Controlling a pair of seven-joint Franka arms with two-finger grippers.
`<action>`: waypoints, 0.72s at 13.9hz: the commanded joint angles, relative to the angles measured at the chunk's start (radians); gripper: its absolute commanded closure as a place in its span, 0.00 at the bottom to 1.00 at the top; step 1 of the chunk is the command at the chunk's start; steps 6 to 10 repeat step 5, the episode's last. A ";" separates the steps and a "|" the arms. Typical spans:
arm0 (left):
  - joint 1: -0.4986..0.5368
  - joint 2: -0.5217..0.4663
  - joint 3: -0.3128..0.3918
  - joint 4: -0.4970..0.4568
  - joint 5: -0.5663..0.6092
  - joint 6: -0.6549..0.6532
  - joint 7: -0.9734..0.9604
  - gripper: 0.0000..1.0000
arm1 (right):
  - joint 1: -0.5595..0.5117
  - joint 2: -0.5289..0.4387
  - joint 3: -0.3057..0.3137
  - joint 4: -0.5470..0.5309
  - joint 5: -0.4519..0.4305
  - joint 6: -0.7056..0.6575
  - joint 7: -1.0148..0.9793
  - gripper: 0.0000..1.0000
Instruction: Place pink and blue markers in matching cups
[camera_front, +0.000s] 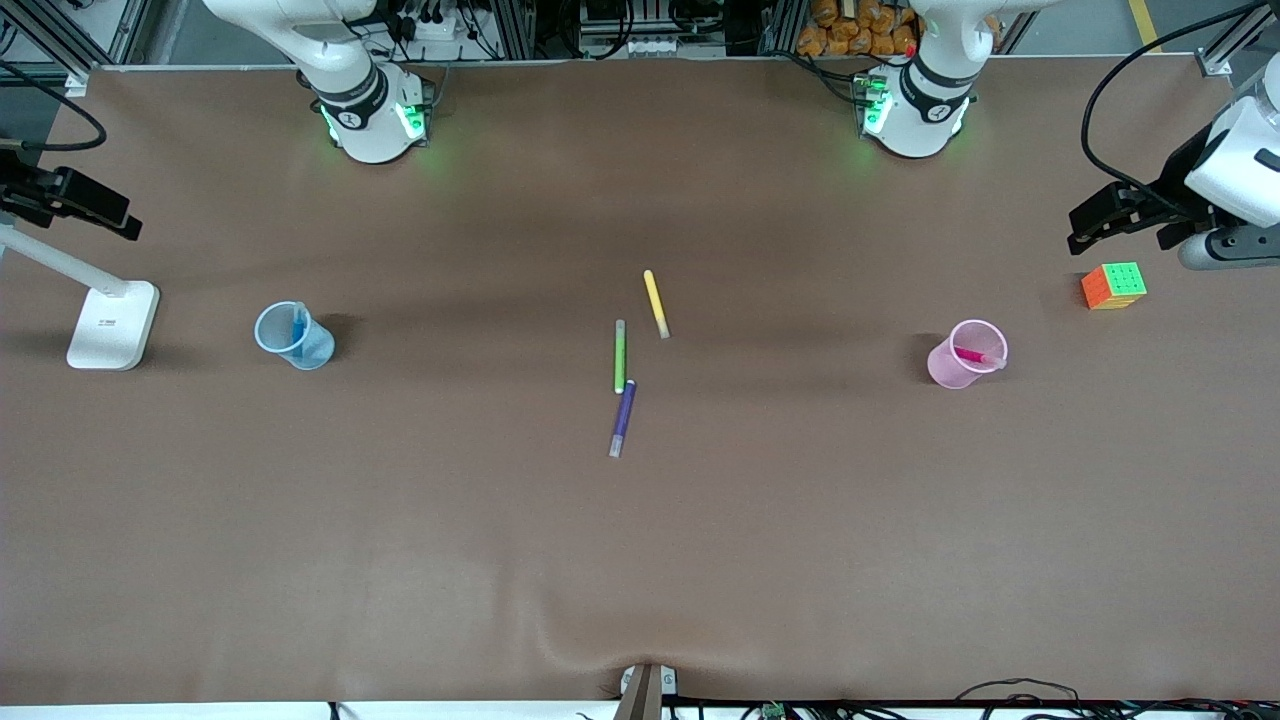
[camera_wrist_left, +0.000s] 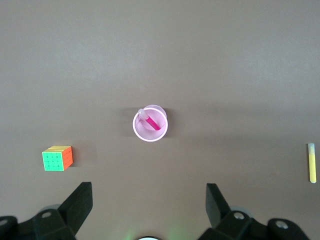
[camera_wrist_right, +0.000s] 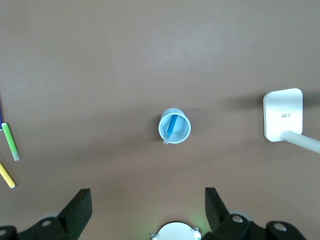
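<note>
The pink marker (camera_front: 978, 356) stands tilted inside the light pink cup (camera_front: 950, 368) toward the left arm's end of the table; both also show in the left wrist view, marker (camera_wrist_left: 153, 121) in cup (camera_wrist_left: 150, 135). The blue marker (camera_front: 298, 326) stands inside the light blue cup (camera_front: 312, 349) toward the right arm's end; in the right wrist view the marker (camera_wrist_right: 171, 128) is in the cup (camera_wrist_right: 182, 131). My left gripper (camera_wrist_left: 149, 192) is open and empty, high over the table near its base. My right gripper (camera_wrist_right: 147, 197) is open and empty, high near its base. Both grippers show in the front view.
A green marker (camera_front: 620, 357), a purple marker (camera_front: 623, 418) and a yellow marker (camera_front: 656, 303) lie at mid-table. A colour cube (camera_front: 1113, 285) sits at the left arm's end. A white stand base (camera_front: 113, 324) sits at the right arm's end.
</note>
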 joint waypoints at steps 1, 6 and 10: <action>0.003 -0.006 -0.003 0.010 -0.035 -0.019 0.019 0.00 | 0.003 -0.015 -0.002 -0.012 -0.013 -0.010 -0.009 0.00; 0.003 -0.002 -0.002 0.008 -0.041 -0.019 0.018 0.00 | 0.003 -0.015 -0.002 -0.012 -0.012 -0.010 -0.010 0.00; 0.003 -0.002 -0.002 0.008 -0.041 -0.019 0.018 0.00 | 0.003 -0.015 -0.002 -0.012 -0.012 -0.010 -0.010 0.00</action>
